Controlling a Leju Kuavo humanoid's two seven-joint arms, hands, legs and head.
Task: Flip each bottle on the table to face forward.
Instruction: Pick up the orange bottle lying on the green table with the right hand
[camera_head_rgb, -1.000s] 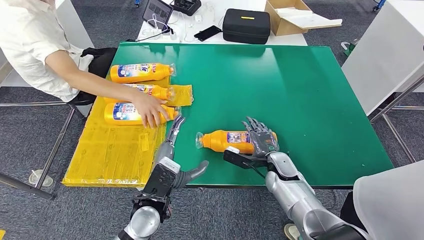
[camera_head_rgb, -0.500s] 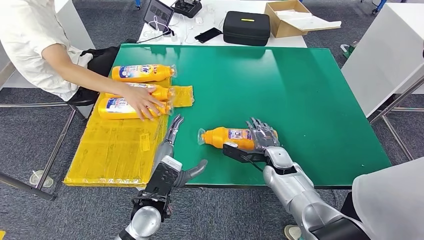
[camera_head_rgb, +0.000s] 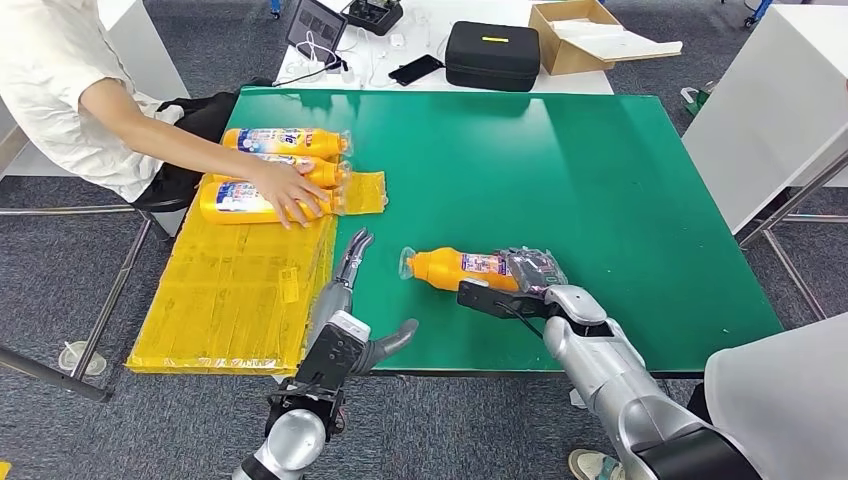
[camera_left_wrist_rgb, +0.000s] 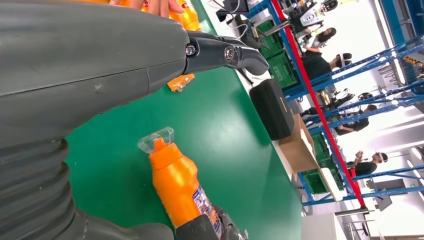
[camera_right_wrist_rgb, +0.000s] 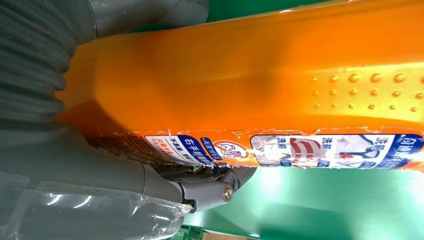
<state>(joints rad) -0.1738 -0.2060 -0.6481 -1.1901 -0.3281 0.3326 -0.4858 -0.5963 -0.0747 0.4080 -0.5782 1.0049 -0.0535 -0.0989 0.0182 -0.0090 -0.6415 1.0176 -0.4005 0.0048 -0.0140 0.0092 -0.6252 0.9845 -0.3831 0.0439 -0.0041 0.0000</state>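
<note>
Your right hand (camera_head_rgb: 535, 272) clasps the bottle (camera_head_rgb: 455, 268) lying mid-table, apparently partway turned; your left hand (camera_head_rgb: 352, 300) rests spread, empty. Three bottles (camera_head_rgb: 262, 172) under a person's hand (camera_head_rgb: 290, 190) remain.

A green table (camera_head_rgb: 600, 180) carries one orange bottle (camera_head_rgb: 455, 268) (lying flat) and a yellow mat (camera_head_rgb: 235, 295) bearing three bottles (camera_head_rgb: 285, 142).

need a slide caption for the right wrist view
Right robot hand gripping a glossy orange plastic bottle with a blue-and-white label, above the green table.
</note>
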